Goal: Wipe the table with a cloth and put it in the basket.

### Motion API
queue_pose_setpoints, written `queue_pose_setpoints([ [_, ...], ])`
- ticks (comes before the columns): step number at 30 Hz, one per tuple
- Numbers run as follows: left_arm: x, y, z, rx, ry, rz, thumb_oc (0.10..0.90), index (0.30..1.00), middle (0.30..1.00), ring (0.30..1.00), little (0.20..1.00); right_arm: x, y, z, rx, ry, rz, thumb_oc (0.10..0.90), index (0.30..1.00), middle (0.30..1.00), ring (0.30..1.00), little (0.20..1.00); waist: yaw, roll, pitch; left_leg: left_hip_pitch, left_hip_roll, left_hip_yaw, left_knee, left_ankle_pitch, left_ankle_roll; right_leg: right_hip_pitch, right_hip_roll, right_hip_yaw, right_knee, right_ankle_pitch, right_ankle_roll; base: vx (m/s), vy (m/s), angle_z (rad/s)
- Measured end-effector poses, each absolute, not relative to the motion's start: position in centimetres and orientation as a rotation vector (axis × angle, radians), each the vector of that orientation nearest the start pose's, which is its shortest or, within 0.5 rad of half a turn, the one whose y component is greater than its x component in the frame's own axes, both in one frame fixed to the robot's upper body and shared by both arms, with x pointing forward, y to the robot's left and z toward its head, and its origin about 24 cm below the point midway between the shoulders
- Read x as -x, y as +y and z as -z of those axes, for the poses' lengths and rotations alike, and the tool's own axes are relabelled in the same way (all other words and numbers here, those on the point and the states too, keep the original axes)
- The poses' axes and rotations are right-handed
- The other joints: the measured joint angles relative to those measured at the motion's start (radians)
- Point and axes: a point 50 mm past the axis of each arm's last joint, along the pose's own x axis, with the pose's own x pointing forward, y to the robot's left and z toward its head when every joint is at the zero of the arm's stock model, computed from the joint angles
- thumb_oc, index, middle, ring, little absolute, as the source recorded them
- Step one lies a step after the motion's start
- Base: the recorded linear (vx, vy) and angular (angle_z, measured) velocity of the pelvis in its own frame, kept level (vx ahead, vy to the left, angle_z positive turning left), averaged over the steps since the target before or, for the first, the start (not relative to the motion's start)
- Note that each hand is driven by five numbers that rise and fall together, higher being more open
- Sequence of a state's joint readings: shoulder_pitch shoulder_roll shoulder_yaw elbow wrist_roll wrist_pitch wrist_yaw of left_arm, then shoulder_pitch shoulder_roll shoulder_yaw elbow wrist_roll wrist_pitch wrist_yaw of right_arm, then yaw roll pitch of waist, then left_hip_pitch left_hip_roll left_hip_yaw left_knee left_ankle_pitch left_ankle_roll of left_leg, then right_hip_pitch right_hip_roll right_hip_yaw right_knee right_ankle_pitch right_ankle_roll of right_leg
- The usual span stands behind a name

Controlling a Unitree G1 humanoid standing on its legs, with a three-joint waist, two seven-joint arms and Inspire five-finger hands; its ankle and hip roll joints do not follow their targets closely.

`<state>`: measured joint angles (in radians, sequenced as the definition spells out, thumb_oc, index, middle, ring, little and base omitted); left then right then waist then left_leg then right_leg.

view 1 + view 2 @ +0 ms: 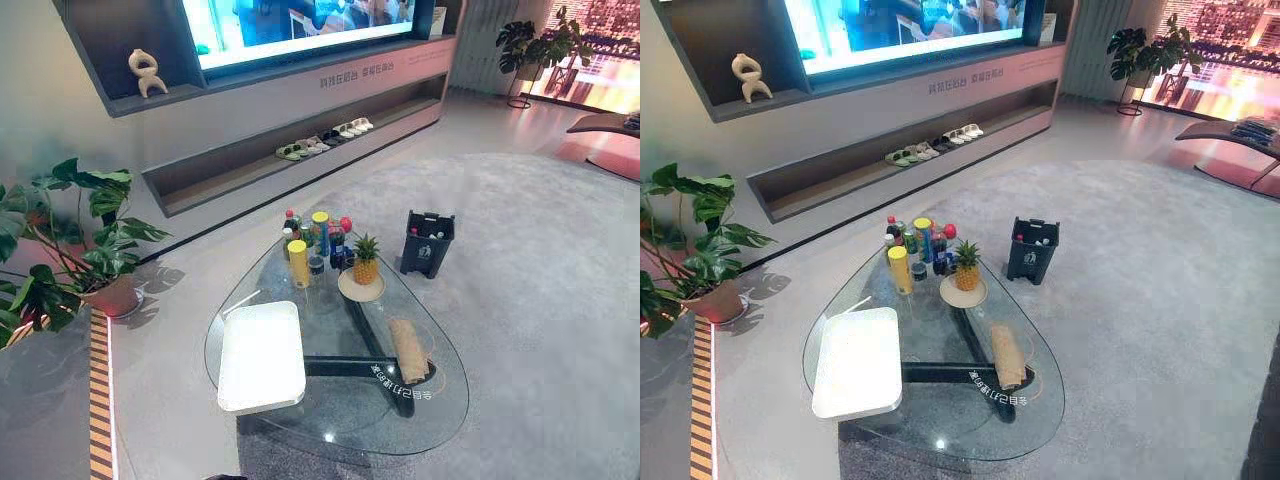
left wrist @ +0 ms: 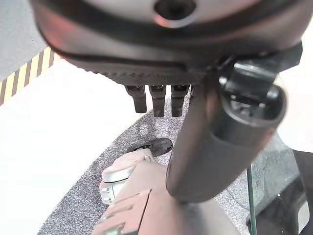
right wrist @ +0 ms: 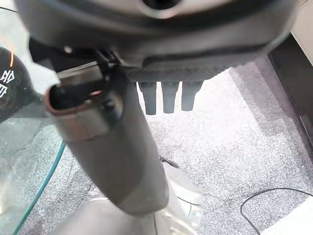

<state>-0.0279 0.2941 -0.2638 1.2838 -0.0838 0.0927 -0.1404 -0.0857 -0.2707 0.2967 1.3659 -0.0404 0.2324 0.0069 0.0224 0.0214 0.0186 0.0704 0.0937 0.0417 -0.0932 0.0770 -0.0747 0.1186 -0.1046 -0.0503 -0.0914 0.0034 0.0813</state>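
Note:
A tan cloth [image 1: 408, 350] lies rolled up on the right side of the oval glass table [image 1: 330, 415], over the table's dark base. A shallow white basket [image 1: 260, 355] sits on the table's left side, apart from the cloth. My left hand [image 2: 161, 44] hangs over grey carpet beside the table's glass edge, with straight fingers [image 2: 154, 100] and nothing in it. Above the carpet on the other side, my right hand [image 3: 161, 39] is also open and empty, its fingers [image 3: 168, 98] pointing down.
Several bottles and cans [image 1: 315, 240] stand at the table's far end beside a pineapple [image 1: 366, 260] on a plate. A dark bin [image 1: 427, 243] stands on the carpet beyond. A potted plant [image 1: 80, 250] is at the left, a low wall shelf with slippers [image 1: 325, 140] behind.

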Motion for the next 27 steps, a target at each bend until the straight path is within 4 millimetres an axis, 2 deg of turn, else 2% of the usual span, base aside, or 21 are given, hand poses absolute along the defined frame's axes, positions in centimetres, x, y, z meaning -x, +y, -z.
queue_pose_setpoints([
  [18,-8.13,25.32,15.93,-0.278,1.371,0.068,0.800,0.900,0.900,0.900,0.900,-7.60,-24.69,16.26,0.483,1.521,-0.081,0.800,0.900,0.900,0.900,0.900,-0.002,-0.028,0.018,-0.018,0.001,0.001,0.000,0.000,0.000,-0.019,0.001,0.001,0.000,0.000,0.000,-0.01,0.000,-0.02],
  [27,-8.13,25.37,15.91,-0.283,1.370,0.063,0.800,0.900,0.900,0.900,0.900,-7.02,-24.62,16.38,0.481,1.532,-0.080,0.800,0.900,0.900,0.900,0.900,-0.003,-0.025,0.022,-0.018,0.001,0.001,0.000,0.000,0.000,-0.020,0.000,0.001,0.000,0.000,0.000,0.00,0.000,0.00],
])
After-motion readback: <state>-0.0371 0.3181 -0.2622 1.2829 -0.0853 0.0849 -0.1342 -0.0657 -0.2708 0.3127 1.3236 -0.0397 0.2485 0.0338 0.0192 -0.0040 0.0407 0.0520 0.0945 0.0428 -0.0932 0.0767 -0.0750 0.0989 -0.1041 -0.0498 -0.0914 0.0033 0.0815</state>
